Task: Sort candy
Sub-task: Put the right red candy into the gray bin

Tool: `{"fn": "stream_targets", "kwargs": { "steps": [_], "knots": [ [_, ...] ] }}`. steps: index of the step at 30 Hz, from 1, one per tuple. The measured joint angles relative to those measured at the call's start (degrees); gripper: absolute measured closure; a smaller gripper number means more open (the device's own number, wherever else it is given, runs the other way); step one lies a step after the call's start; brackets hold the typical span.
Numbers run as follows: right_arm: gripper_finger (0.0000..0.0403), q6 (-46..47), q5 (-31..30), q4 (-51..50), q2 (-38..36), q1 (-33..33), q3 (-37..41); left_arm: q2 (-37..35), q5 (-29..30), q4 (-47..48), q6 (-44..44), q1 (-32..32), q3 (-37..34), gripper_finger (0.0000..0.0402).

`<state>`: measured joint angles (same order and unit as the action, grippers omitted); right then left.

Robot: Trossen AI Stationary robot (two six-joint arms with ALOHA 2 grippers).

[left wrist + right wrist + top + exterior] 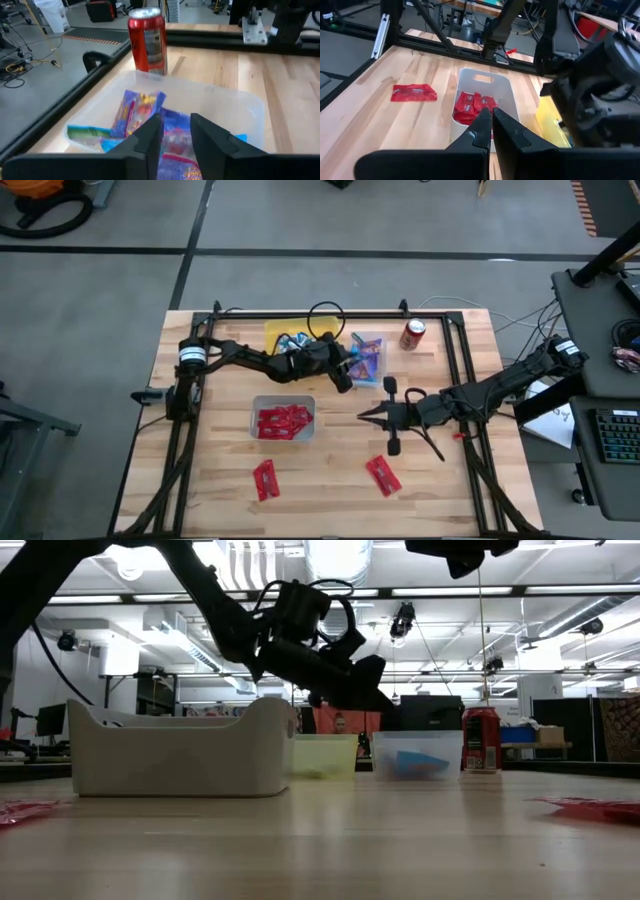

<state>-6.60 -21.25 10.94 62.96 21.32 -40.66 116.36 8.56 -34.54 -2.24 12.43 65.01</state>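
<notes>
My left gripper (347, 375) is open and empty, raised above the near-left part of a clear bin (380, 338). In the left wrist view its fingers (175, 120) stand over the pink and purple-blue packets (135, 107) lying in that bin (240, 97). My right gripper (362, 417) is shut and empty above the table, right of a white bin (254, 420) holding red packets (283, 420). In its wrist view the right gripper (489, 114) points at that bin (487, 77). A yellow bin (272, 330) holds blue-and-silver bars. Two red packets (265, 478) (383, 475) lie flat on the table near the front.
A red soda can (413, 333) stands upright just right of the clear bin, and it shows close behind that bin in the left wrist view (147, 40). Black frame rails run along the table's left, right and far sides. One loose red packet (413, 92) lies beside the white bin.
</notes>
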Motion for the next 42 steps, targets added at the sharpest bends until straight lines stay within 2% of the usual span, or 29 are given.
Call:
{"fn": "stream_targets", "kwargs": {
  "steps": [6,11,14,19,23,30,37,42],
  "knots": [
    [0.0394,4.48,-3.35,-0.58,0.00,0.00,0.00,-5.38,-0.61,3.67,-1.39,-0.56,0.00,0.0292],
    [0.0394,9.41,-3.44,-1.02,0.00,0.00,0.00,-13.38,-2.07,10.93,-4.59,-2.19,-0.36,0.0290],
    [0.0394,15.44,-3.26,-1.25,-0.02,-0.58,-0.08,-18.95,-2.08,15.77,-6.28,-3.45,-1.17,0.0290],
    [0.0394,29.51,-1.79,-8.85,-0.07,-4.12,-2.56,-29.72,-2.14,25.44,-6.49,-5.82,-4.27,0.0294],
    [0.0394,36.78,4.76,-15.84,1.49,-6.16,-4.73,-37.07,-2.13,36.23,-4.19,-8.29,-6.51,0.0300],
    [0.0394,49.69,15.55,-35.04,11.71,-6.33,-12.39,-47.55,-2.12,43.15,2.73,-13.12,-13.72,0.0308],
    [0.0394,56.81,23.57,-59.69,27.36,-3.27,-26.88,-58.51,-2.05,42.74,9.29,-15.25,-21.54,0.0309],
    [0.0394,60.86,28.44,-69.49,35.26,-0.47,-34.31,-65.21,-2.01,41.02,12.22,-16.59,-26.85,0.0309]
  ]
}}
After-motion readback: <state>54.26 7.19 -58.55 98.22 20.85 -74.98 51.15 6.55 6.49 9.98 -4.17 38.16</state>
